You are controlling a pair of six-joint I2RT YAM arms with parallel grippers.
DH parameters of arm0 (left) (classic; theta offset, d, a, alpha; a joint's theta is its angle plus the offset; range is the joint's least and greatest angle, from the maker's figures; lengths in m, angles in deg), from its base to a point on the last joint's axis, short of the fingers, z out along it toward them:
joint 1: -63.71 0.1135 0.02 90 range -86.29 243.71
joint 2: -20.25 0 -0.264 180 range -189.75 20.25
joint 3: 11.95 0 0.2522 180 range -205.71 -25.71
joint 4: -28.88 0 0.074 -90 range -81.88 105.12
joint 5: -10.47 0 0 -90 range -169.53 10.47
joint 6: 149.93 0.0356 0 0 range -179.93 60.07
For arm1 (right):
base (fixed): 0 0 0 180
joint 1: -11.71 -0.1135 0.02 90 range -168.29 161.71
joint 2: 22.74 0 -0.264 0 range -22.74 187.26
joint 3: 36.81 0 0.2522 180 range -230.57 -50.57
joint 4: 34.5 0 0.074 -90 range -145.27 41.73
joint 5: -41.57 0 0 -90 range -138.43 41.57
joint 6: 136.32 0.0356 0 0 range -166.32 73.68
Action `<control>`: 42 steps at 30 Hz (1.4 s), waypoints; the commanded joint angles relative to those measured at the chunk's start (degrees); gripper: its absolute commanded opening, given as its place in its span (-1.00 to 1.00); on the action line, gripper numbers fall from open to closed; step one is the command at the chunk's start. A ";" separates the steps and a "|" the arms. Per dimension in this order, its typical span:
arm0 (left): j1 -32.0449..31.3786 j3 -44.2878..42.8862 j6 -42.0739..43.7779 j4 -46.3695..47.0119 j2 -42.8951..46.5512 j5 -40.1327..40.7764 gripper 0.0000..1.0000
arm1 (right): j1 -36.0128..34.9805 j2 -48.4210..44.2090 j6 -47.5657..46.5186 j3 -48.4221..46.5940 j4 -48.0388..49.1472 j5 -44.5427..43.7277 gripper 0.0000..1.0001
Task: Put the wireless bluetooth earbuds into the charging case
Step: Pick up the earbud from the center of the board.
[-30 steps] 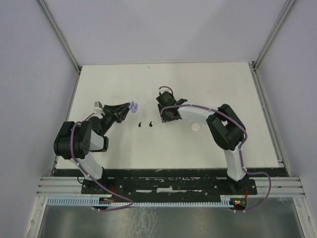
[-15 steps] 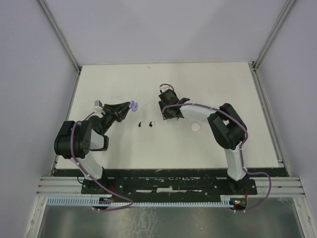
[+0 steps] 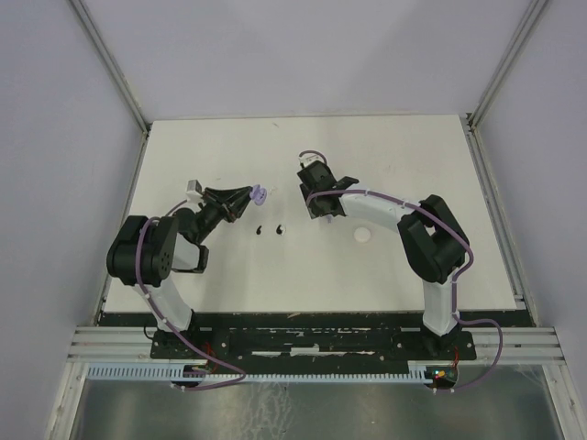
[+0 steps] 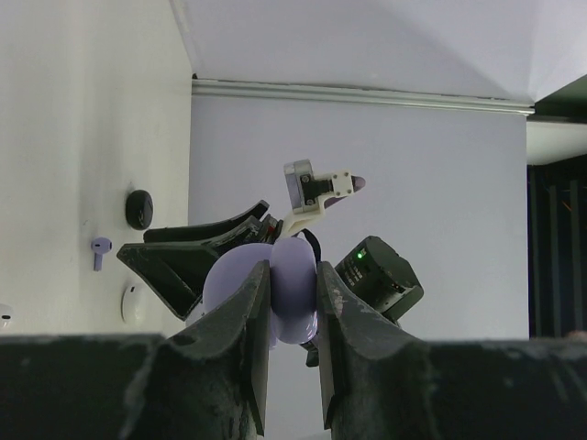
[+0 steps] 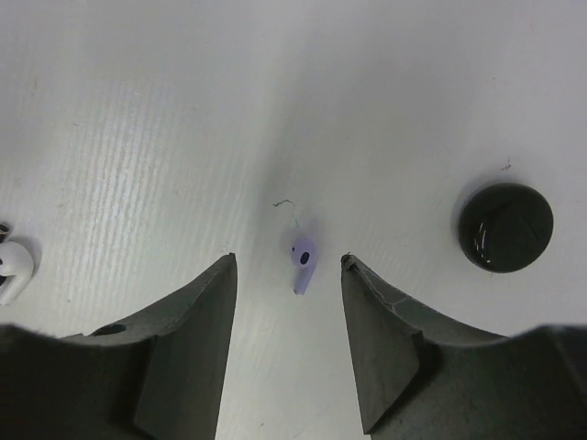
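Earbud (image 5: 303,258), the lilac one, flat on the bench (image 5: 138,110), dead centre under the right fingers (image 5: 188,348), which hang spread apart and grip nothing. Black disc (image 5: 505,226) sits near it on one side, white bud (image 5: 14,266) well off on the other. Left fingers (image 4: 240,348) pinched tight on the lilac case (image 4: 295,289), holding it up clear of the bench.

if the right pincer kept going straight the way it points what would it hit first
Probably the lilac earbud, lying on the table between the fingers of the open right pincer; the black disc sits off to one side. Depth is unclear.
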 commanded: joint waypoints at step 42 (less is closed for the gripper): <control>-4.46 -2.69 1.52 6.53 -1.59 -0.47 -0.94 | 3.76 8.26 10.95 -13.01 -14.84 2.99 -0.10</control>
